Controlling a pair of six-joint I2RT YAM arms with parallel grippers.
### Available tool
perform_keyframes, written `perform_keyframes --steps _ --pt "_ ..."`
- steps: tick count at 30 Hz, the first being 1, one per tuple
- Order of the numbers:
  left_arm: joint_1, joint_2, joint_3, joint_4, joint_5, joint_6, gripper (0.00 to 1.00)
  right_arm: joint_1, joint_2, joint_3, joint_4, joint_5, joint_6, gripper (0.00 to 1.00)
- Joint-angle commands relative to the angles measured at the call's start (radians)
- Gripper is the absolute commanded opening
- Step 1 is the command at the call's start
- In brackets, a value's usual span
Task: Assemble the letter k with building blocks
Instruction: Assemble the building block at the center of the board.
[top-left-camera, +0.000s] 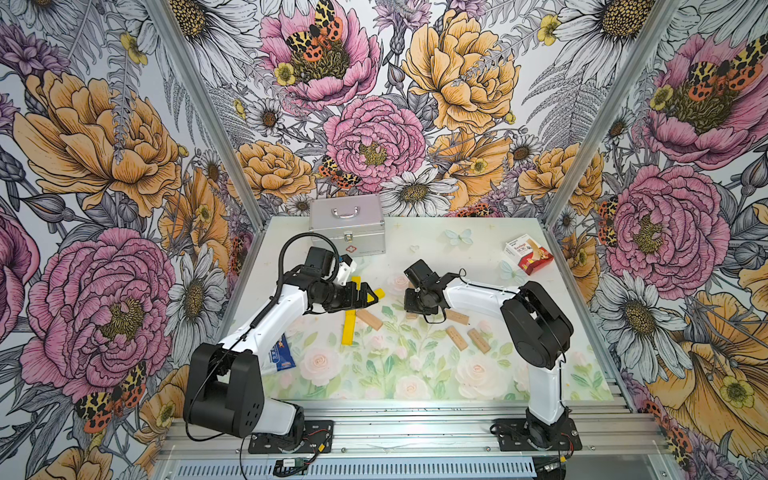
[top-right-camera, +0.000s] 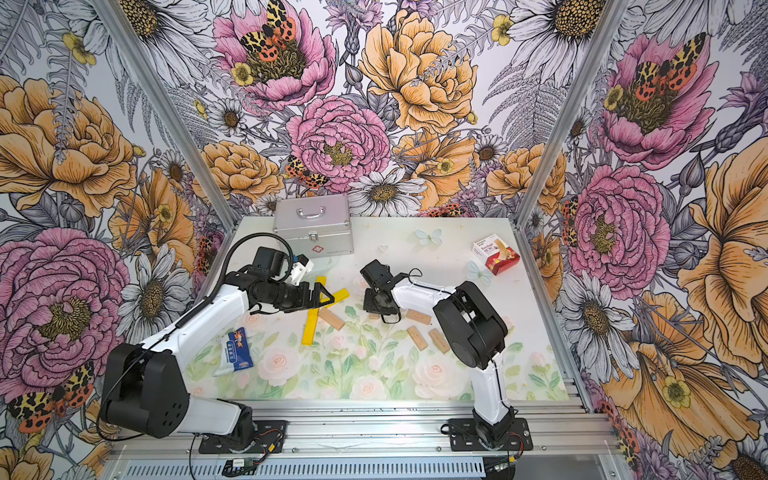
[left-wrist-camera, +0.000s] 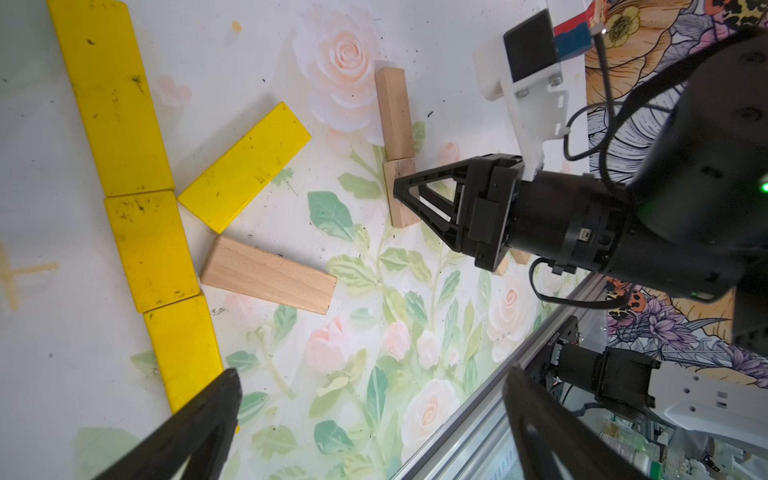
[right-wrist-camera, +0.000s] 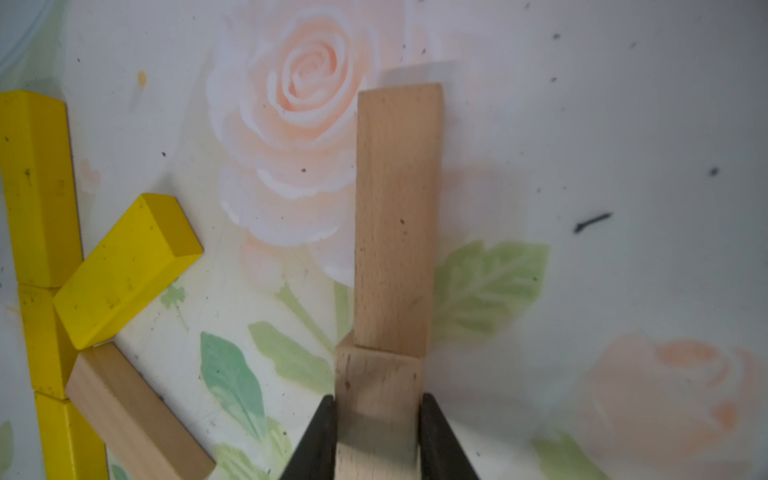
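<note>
The 1st letter K looks finished. It has a yellow stem of 3 yellow blocks laid end to end, a yellow arm block slanting off its middle, and a pale wood arm block slanting the other way. Both arms touch the stem or all but touch it. The 2nd K, near it on the tabletop, is barely begun. The right end effector is closed nearly all the way on the narrow sides of a pale wood block. That block sits end to end with another pale wood block, and the 2 make a straight line that reads as the start of a stem. Whether the gripped block rests on the tabletop I cannot tell. The left end effector is spread wide and holds nothing, above the yellow K's lower end. 3 loose pale wood blocks lie near the right arm in both top views. By my judgement what is left is to let go, add perhaps 1 more stem piece, then set 2 slanted arms.
</note>
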Motion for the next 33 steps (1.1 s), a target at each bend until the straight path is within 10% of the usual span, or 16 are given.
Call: perform_keyframes --steps 1,33 --pt "0.015 0.013 0.006 0.020 0.034 0.001 0.99 -0.013 0.020 -0.024 -0.022 0.007 -0.009 0.08" --pt "0.015 0.012 0.006 0.020 0.044 0.001 0.99 -0.015 0.008 -0.039 -0.033 0.023 -0.007 0.24"
